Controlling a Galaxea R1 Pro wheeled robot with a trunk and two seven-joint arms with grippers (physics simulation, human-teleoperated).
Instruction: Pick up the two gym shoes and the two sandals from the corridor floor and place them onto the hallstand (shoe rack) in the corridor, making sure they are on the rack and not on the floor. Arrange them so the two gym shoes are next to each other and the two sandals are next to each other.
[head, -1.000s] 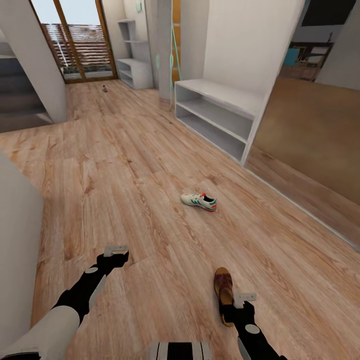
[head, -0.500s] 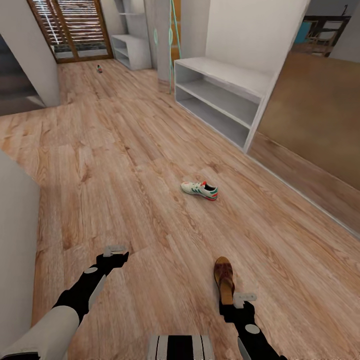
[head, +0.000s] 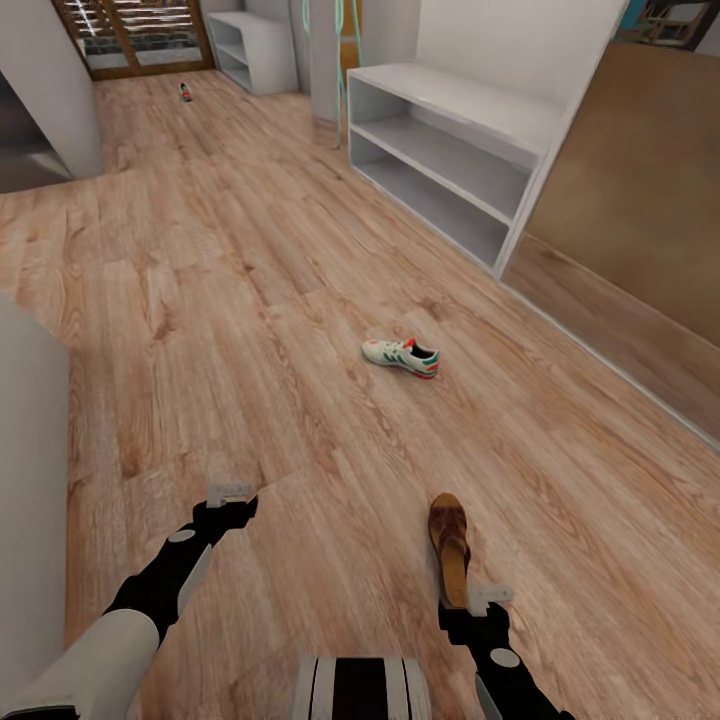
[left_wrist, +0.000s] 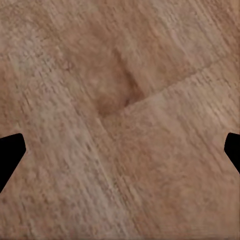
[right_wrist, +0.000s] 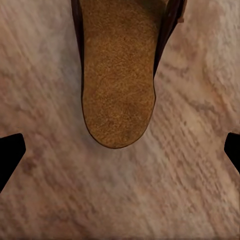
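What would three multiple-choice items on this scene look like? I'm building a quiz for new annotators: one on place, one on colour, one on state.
1. The sandal lies:
A. on the rack
B. on the floor by the right pincer
C. beside the left pincer

2. The gym shoe's heel is:
A. blue
B. black
C. orange-red

3. The hallstand's shelves are:
A. empty
B. holding both sandals
C. holding one shoe

Answers: 1 B, its heel end lies close to the right pincer, on the planks. 2 C, red shows at the heel. 3 A, both levels look bare.

A home corridor — wood-plank floor (head: 250, 300), pale shoe rack (head: 450, 160), glazed slatted door (head: 140, 30).
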